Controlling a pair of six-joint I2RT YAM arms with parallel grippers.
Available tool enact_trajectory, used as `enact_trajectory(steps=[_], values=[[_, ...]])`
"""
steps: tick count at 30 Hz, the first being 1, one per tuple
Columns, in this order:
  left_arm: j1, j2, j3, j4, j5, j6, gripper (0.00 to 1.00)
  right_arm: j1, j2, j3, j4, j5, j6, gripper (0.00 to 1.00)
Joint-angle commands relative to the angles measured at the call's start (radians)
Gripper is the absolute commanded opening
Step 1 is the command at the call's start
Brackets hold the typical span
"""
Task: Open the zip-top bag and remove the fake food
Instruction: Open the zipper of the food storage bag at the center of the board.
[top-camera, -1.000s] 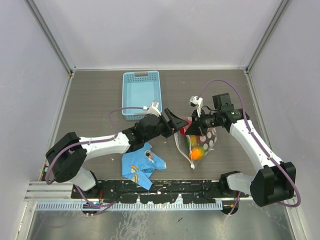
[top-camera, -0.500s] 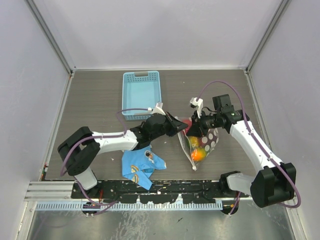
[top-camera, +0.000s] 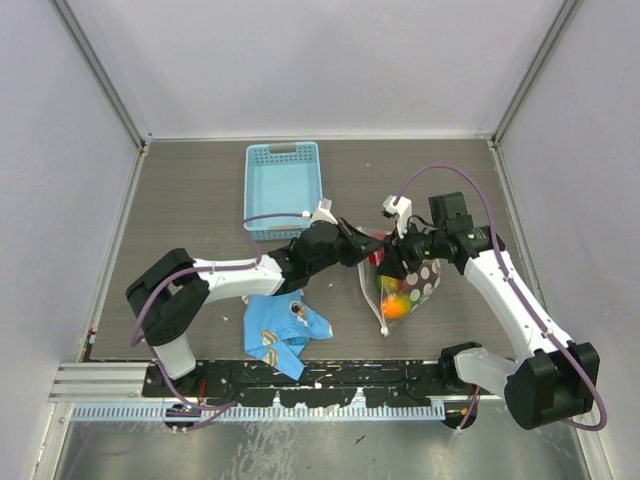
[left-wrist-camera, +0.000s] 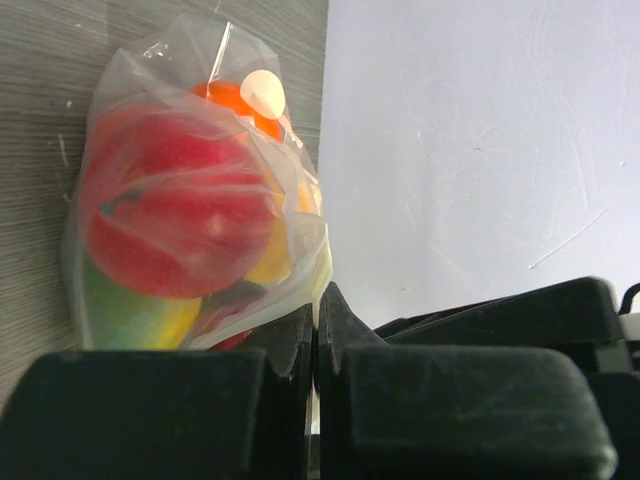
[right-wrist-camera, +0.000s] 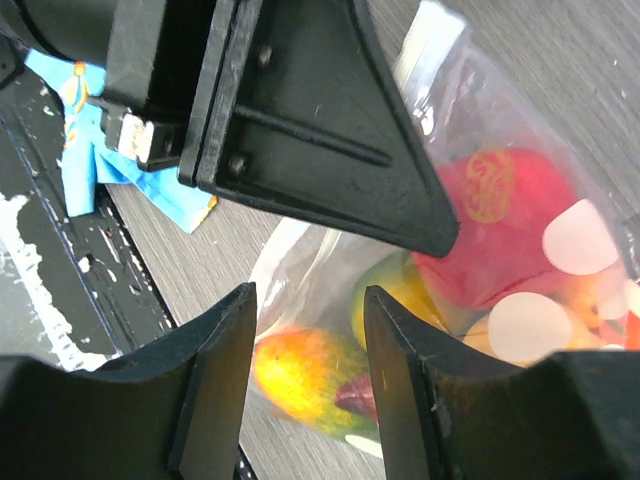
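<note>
The zip-top bag (top-camera: 424, 280) lies on the table at centre right, dotted film bulging with the fake food (top-camera: 396, 303). My left gripper (top-camera: 366, 251) is shut on the bag's upper left edge; in the left wrist view the gripper (left-wrist-camera: 317, 296) pinches a fold of the bag's film (left-wrist-camera: 300, 240), with a red fruit (left-wrist-camera: 170, 215) and an orange one (left-wrist-camera: 232, 100) inside. My right gripper (top-camera: 392, 264) hovers open just over the bag. In the right wrist view that gripper (right-wrist-camera: 308, 296) stands open above a yellow-orange fruit (right-wrist-camera: 300, 372), holding nothing.
A light blue slotted basket (top-camera: 282, 185) stands behind the left gripper. A blue cartoon-print cloth (top-camera: 284, 330) lies crumpled near the front rail, under the left forearm. The left gripper's black body (right-wrist-camera: 300, 130) fills the top of the right wrist view. Grey walls enclose the table.
The left gripper reached right to the bag and shut on its edge. The right gripper, shut on the bag a second ago, has opened and let it go.
</note>
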Motion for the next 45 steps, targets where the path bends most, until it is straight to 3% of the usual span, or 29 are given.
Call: enact_trajectory(steps=[1,8,11,16,17,22,26,29,33,37,39,45], values=[[-0.002,0.016,0.073,0.037,-0.031,-0.006,0.00,0.035,-0.037,-0.037,0.042,0.113,0.039,0.53],[-0.002,0.037,0.098,0.036,-0.048,-0.005,0.00,0.064,-0.036,-0.073,0.095,0.194,0.093,0.46],[-0.001,0.042,0.103,0.038,-0.052,-0.002,0.00,0.065,-0.036,-0.067,0.105,0.199,0.110,0.24],[0.006,0.030,0.081,0.066,-0.053,0.020,0.00,0.047,-0.035,-0.043,0.091,0.166,0.094,0.03],[0.009,0.025,0.070,0.080,-0.052,0.037,0.04,0.038,-0.035,-0.037,0.086,0.156,0.087,0.01],[0.029,-0.029,-0.015,0.151,-0.039,0.119,0.45,-0.029,-0.027,-0.022,0.076,0.080,0.056,0.01],[0.050,-0.099,-0.116,0.231,-0.019,0.200,0.61,-0.070,-0.013,0.001,0.027,-0.056,-0.017,0.01],[0.054,-0.178,-0.171,0.232,-0.001,0.321,0.70,-0.084,-0.011,0.007,-0.003,-0.137,-0.067,0.01],[0.057,-0.259,-0.255,0.309,0.065,0.479,0.74,-0.091,0.002,0.001,-0.016,-0.155,-0.097,0.01],[0.063,-0.297,-0.298,0.399,0.199,0.618,0.72,-0.097,0.014,0.016,-0.044,-0.195,-0.134,0.01],[0.059,-0.304,-0.301,0.416,0.284,0.717,0.66,-0.098,0.024,0.028,-0.061,-0.204,-0.153,0.01],[-0.030,-0.321,-0.347,0.405,0.383,1.259,0.60,-0.094,0.059,0.068,-0.120,-0.218,-0.208,0.01]])
